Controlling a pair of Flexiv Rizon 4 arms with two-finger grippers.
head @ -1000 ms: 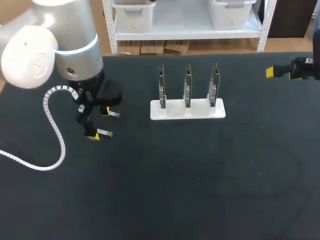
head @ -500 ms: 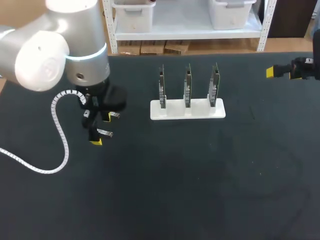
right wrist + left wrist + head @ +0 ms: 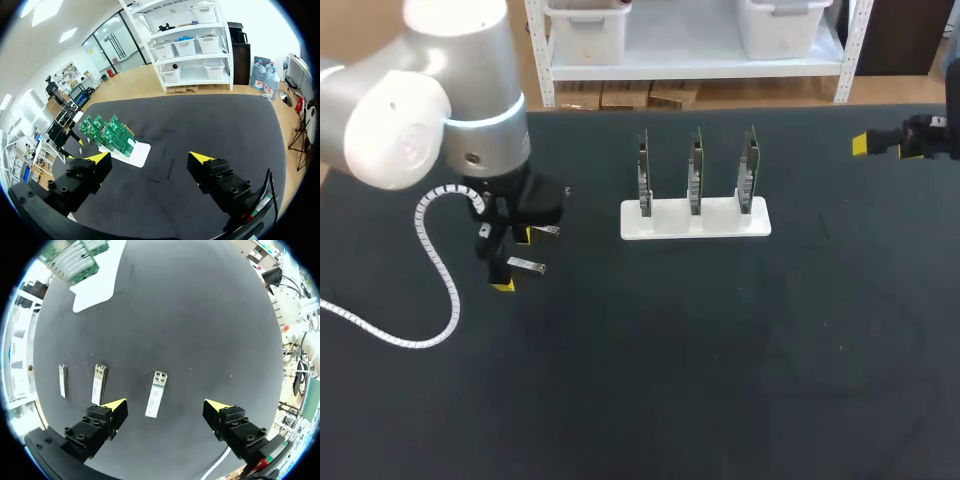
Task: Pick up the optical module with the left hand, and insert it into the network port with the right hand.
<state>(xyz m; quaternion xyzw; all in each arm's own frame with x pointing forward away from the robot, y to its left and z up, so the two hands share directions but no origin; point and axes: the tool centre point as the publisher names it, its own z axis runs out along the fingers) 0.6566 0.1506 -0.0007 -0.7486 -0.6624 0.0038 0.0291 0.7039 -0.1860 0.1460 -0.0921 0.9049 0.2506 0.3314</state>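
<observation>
**Module waiting between spread fingers, with neighbours close by**

Trouble here is most likely to come from crowding. The left tool hangs above the counter with its fingers spread wide and nothing in them. The module lies flat on the counter between the two yellow tips, its long sides facing them, a little nearer one finger than the other. A second module lies just beside that nearer finger, and a third lies beyond it.

If the tool comes straight down, the nearer finger could land on the second module or knock it aside. That finger may also reach the chosen module first and slide or twist it before the other arrives. Because the module is thin and lies flat, the tips could slip over its top or press into the counter.

A crooked grip would make the hand-over awkward. The right tool, also spread and empty, waits well apart at the far side. The rack of upright boards stands between the two arms; I cannot make out the ports.
</observation>
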